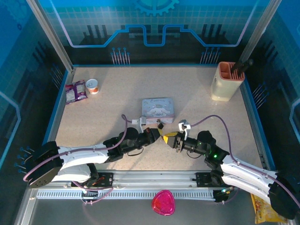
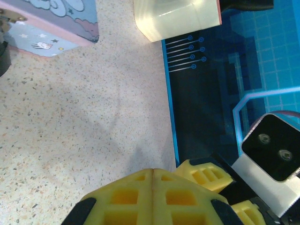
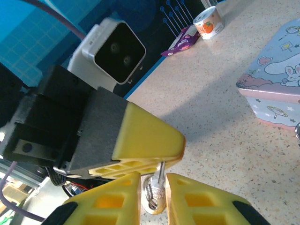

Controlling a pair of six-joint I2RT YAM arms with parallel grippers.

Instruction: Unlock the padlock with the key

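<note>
The speckled worktop (image 1: 117,112) is the biggest thing in front of me. The pale picture tin (image 1: 158,109) sits flat near its middle.

My two arms reach in from the near edge and meet just near of that tin. My left tool (image 2: 152,187) has its yellow fingers pressed tight together, seam closed. My right tool (image 3: 153,178) faces it tip to tip, with its fingers a small way apart. I cannot tell whether they grip or merely flank what lies between them.

The padlock (image 1: 160,125) is a tiny dark lump hooked on the tin's front clasp, just near of the tin's near edge and just far of my tool tips.

Smallest is the key (image 3: 153,197), a silvery sliver. Its ringed end sits between my right fingers, and its shaft runs up into my left tool's tip, which seems to be pinching it.

I judge the padlock to be stiff metal but very light, so it would likely swing or swivel on the clasp under a push from the key. I would clamp its body across the flat sides, leaving the keyhole and shackle free. The key looks thin and slick and could pivot between the pads. It is best gripped by its broad head, with the blade left bare.
</note>
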